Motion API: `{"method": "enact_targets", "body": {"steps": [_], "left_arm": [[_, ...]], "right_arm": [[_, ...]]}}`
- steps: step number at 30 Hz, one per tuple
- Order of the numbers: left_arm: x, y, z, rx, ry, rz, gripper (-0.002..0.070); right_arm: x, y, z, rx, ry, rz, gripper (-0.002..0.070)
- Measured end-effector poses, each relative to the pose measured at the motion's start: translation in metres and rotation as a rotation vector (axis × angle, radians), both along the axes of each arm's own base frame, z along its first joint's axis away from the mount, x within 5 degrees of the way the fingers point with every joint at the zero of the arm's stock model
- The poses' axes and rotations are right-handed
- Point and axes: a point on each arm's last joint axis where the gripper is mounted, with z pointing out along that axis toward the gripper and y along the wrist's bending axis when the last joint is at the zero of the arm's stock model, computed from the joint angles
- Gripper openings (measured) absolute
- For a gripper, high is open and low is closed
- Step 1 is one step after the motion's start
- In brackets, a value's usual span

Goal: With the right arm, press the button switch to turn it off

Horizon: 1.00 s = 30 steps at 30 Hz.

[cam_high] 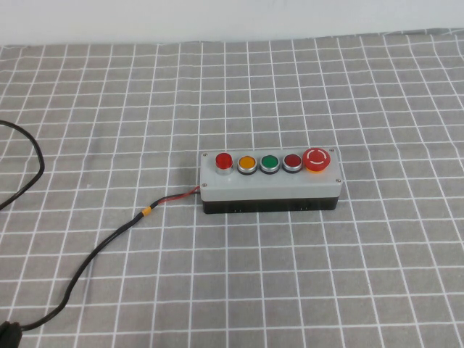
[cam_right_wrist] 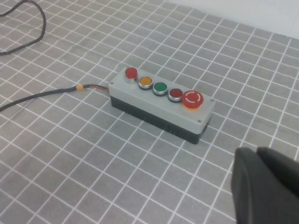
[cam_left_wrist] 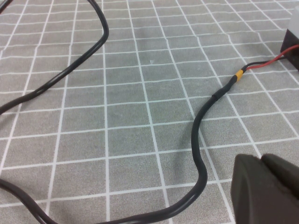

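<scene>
One grey checked cloth [cam_high: 348, 275] across the table. One black cable [cam_high: 94, 254] curling on the left. One grey box with black base, the button switch [cam_high: 270, 183], mid-table, five round caps: red, yellow, green, dark red, big red. Left gripper [cam_left_wrist: 266, 191] above the cable; right gripper [cam_right_wrist: 266, 186] high above the table. Fingers closed on both.

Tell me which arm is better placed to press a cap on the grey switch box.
Right. The right gripper faces the whole grey switch box and its caps. The left gripper sees mainly the black cable, the box at the frame's edge.
</scene>
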Motion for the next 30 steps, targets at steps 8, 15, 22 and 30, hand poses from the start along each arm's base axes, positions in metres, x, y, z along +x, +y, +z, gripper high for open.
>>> {"method": "enact_targets", "body": {"steps": [8,15,22,30], "left_arm": [[0.0,0.0,0.0,0.0,0.0,0.0,-0.0004],[0.0,0.0,0.0,0.0,0.0,-0.002,-0.0004],[0.0,0.0,0.0,0.0,0.002,-0.002,-0.0004],[0.0,0.0,0.0,0.0,0.002,-0.002,-0.0004]], "right_arm": [[0.003,0.002,-0.013,-0.025,0.037,0.001,-0.0017],[0.004,0.001,-0.018,-0.029,0.041,-0.031,-0.0017],[0.017,-0.006,-0.039,0.071,-0.102,-0.253,-0.0017],[0.018,-0.018,-0.136,0.138,-0.159,-0.469,-0.0017]]}}
